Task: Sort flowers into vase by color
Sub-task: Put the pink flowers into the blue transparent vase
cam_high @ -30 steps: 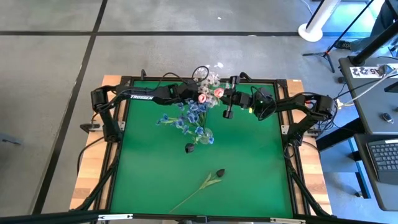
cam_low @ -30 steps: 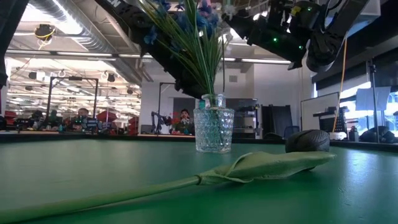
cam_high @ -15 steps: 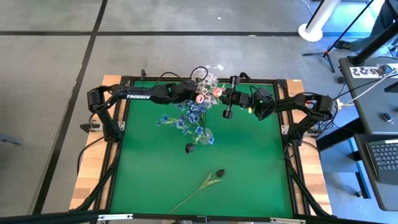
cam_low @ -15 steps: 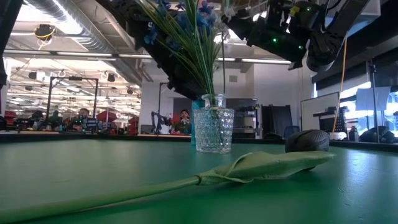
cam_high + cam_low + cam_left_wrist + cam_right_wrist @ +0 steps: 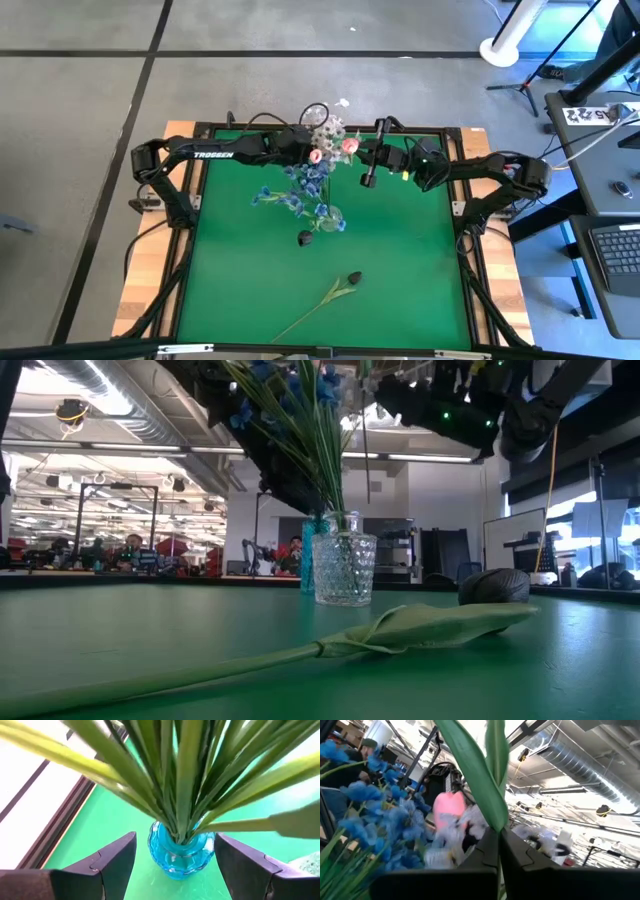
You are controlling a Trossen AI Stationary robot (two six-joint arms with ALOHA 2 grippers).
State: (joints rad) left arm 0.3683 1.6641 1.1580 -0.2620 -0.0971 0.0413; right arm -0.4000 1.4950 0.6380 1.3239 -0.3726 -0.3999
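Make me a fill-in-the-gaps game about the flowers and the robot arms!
1. The tulip lying flat on the table has a nearly ___ head.
2. The clear vase holds ___ blossoms.
3. The left end effector stands ___, with the blue vase showing between its fingers.
4. The right end effector is shut on a green ___.

Missing words: black; blue; open; stem

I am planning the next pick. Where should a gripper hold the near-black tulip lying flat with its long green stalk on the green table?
Probably the bare thin stalk beyond the folded leaf, coming straight down with the jaws across it. The near-black tulip lies flat, its stalk diagonal; head and leaf look bulky and soft.
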